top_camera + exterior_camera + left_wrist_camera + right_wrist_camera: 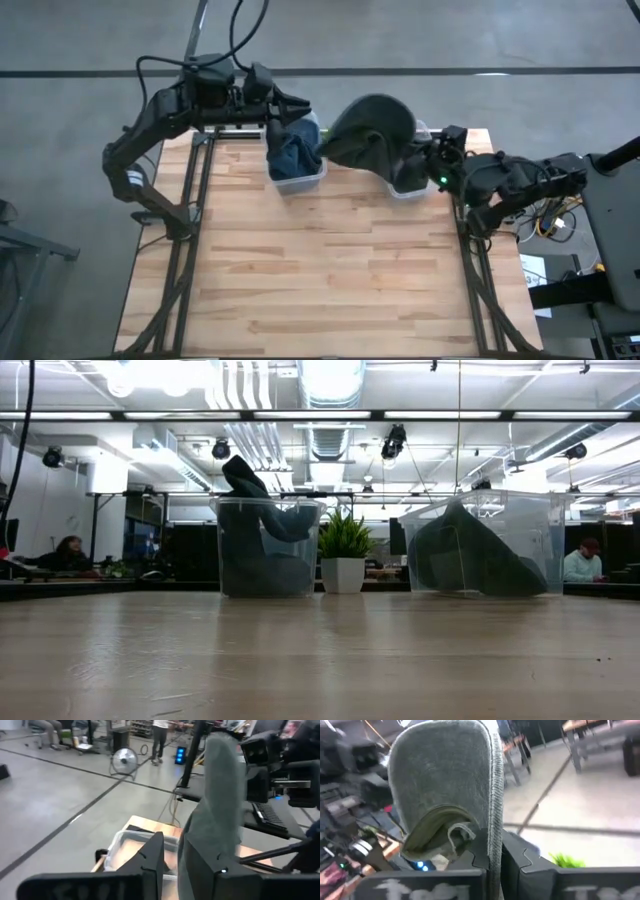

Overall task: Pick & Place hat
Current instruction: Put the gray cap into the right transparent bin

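A dark grey hat [368,130] sits over the left part of the right clear bin [412,186]. My right gripper [428,160] is shut on it. In the right wrist view the hat [440,780] stands beyond the gripper [496,847]. A bluish hat [295,152] fills the left clear bin [300,182], and one end of it [240,472] sticks up above the rim. My left gripper [303,108] is at that bin's far edge, slightly open. I cannot tell which part of the bluish hat, if any, my left gripper has between its two fingers [150,862]. The hat lies in the left bin. My right gripper pinches the grey hat by its stitched edge [495,820], coming level from the table's right. The hat stands past the fingertips with its underside [435,827] in view. In the low view another dark item [470,560] shows behind the right bin's wall.
A small potted plant [344,550] stands between the two bins at the table's far edge. The wooden tabletop [330,270] stretches toward the near edge. People sit in the room behind the table [68,552].
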Robot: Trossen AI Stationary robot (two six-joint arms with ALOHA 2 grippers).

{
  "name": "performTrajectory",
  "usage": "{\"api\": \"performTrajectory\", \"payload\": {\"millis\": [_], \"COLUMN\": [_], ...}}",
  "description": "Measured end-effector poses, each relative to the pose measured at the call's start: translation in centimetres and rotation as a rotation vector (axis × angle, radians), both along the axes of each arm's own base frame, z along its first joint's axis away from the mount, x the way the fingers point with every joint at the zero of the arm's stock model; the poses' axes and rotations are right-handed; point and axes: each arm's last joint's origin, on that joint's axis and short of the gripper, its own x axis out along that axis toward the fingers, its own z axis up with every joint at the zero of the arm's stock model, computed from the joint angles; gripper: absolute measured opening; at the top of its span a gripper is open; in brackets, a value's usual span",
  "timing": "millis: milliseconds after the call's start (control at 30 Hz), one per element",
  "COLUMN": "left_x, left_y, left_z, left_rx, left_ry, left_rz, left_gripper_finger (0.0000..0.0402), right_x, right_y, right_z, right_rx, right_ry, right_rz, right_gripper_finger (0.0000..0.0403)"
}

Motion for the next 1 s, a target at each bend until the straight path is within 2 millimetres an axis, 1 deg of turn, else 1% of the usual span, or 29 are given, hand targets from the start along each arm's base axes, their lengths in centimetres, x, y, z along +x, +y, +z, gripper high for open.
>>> {"api": "performTrajectory", "payload": {"millis": [167, 333, 467, 733, 867, 1000], "left_x": [-0.8, -1.3, -1.4, -1.3, -1.3, -1.4], "left_y": [-0.1, -0.2, -0.2, -0.2, -0.2, -0.2], "left_z": [0.3, 0.3, 0.1, -0.3, -0.5, -0.7], "left_rx": [0.034, 0.037, 0.03, 0.021, 0.017, 0.011], "left_ry": [0.004, 0.017, 0.043, 0.077, 0.094, 0.116], "left_rz": [0.035, 0.033, 0.031, 0.028, 0.027, 0.026], "left_gripper_finger": [0.007, 0.0071, 0.0071, 0.0071, 0.0071, 0.0071], "right_x": [-2.6, -4.9, -5.6, -6.6, -7.4, -8.4], "right_y": [-0.9, -2.6, -3.7, -5.7, -6.6, -7.8], "right_z": [-1.3, -2.5, -3.2, -4.3, -4.0, -3.7], "right_rx": [0.125, 0.256, 0.344, 0.459, 0.493, 0.564], "right_ry": [0.033, 0.096, 0.194, 0.35, 0.369, 0.423], "right_rz": [-0.045, -0.122, -0.149, -0.198, -0.233, -0.273], "right_gripper_finger": [0.001, 0.001, 0.001, 0.001, 0.001, 0.001]}}
